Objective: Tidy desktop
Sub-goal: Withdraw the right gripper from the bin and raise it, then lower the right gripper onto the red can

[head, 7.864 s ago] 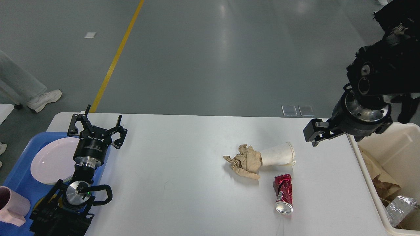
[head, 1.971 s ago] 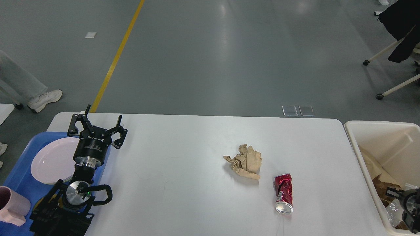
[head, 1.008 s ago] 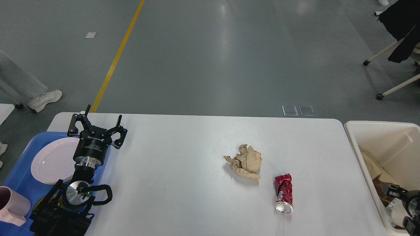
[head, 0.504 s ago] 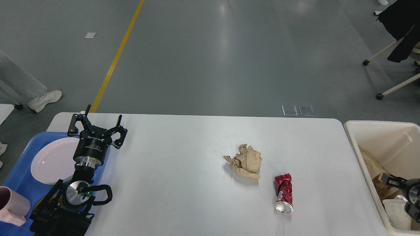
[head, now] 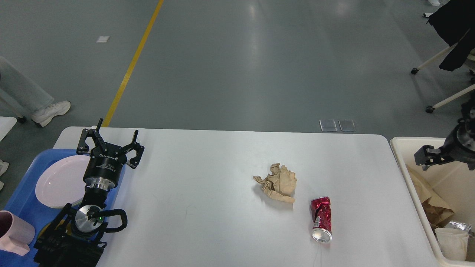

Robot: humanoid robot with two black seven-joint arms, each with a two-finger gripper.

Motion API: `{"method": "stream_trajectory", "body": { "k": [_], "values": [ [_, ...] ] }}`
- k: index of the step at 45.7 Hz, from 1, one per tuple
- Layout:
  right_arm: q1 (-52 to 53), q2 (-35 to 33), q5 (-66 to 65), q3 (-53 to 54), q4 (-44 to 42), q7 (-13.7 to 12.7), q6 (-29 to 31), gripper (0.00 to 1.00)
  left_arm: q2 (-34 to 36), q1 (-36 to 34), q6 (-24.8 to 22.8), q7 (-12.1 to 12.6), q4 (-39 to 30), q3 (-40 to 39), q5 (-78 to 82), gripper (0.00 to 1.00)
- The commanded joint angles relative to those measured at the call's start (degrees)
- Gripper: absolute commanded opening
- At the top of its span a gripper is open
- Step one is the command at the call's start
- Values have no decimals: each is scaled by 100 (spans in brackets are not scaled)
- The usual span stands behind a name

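The counter (head: 207, 222) fills the lower middle of the head view, between the blue tray (head: 22, 200) and the cream bin (head: 399, 155). It is rigid and far too big to lift — tidying means clearing what lies on it. The crumpled brown paper (head: 277, 183) looks light and soft, best pinched at its bulk; the crushed red can (head: 321, 218) looks light, stiff and slippery, best taken across its dented middle. The left gripper (head: 110, 144) hovers at the tray's edge, jaws apart. The right gripper (head: 426, 157) has risen above the bin since half a second ago — its jaws are open. The paper cup (head: 452, 243), on the counter eight seconds ago, now lies in the bin
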Motion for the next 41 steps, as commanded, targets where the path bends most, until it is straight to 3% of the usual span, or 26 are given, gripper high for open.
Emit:
{"method": "stream_trajectory", "body": {
  "k": [1,9,11,22,32,41],
  "values": [
    [1191,343,33,-3,976,7,722,100,-1,0,0,0,0,0,-1,96],
    [2465,765,446,50,2611,7,713,100,8,0,0,-9,0,0,-1,96],
    [2686,844,595,68,2902,7,669,96,8,0,0,-9,0,0,-1,96],
    [3144,1327,1316,270,3297,24,458,95,8,0,0,-9,0,0,-1,96],
    [2995,1240,1351,506,3263,24,11,94,8,0,0,-9,0,0,-1,97],
    [1274,1292,1334,1218,3000,-11,-1342,95,8,0,0,0,0,0,-1,97]
  ]
}}
